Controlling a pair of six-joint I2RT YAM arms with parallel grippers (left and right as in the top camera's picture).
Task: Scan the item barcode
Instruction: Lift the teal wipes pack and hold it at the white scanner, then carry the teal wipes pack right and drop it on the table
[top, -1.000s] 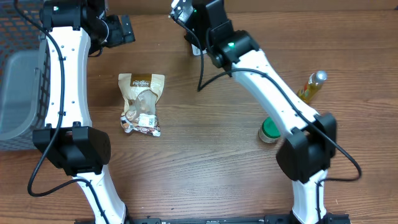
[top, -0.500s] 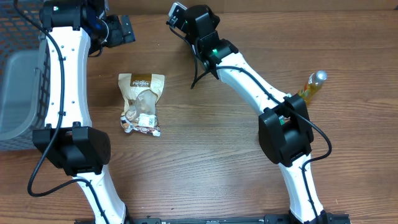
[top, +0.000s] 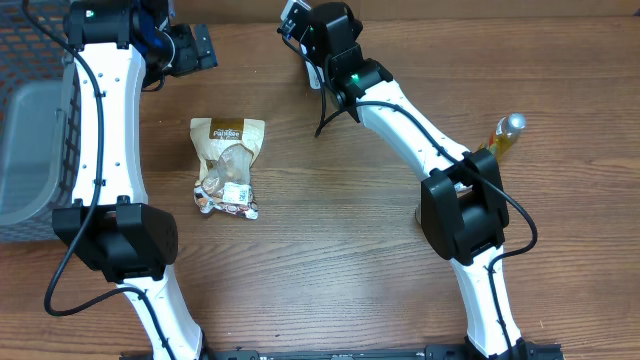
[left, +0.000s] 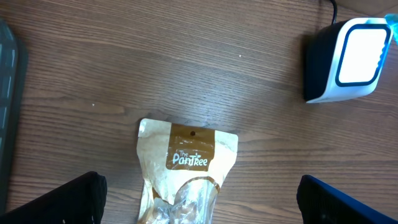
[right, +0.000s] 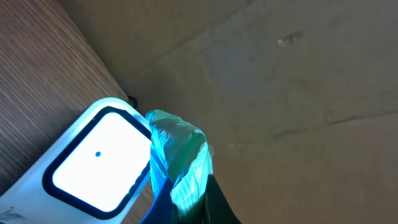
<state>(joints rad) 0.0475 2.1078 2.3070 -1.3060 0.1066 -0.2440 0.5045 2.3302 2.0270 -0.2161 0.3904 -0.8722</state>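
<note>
My right gripper (right: 186, 202) is shut on a crinkled teal packet (right: 179, 152), the item. It holds the packet just right of the barcode scanner (right: 93, 167), whose white window glows. No barcode shows on the packet. In the overhead view the right gripper (top: 300, 18) is at the table's far edge, above the scanner (top: 313, 72). My left gripper (left: 199, 205) hangs open over a tan snack bag (left: 186, 168), one finger on each side and nothing held. The same scanner (left: 348, 59) stands to the upper right in the left wrist view.
The snack bag (top: 227, 165) lies flat at centre left. A yellow bottle (top: 503, 137) lies at the right. A grey basket (top: 25, 150) stands along the left edge. A brown cardboard wall (right: 298, 74) rises behind the scanner, and its black cable (top: 322, 118) trails away from me.
The right arm has swung round and its lower links now cover the green-lidded tin seen a second ago. Its gripper stays near the scanner with the packet. The left arm has not moved.
</note>
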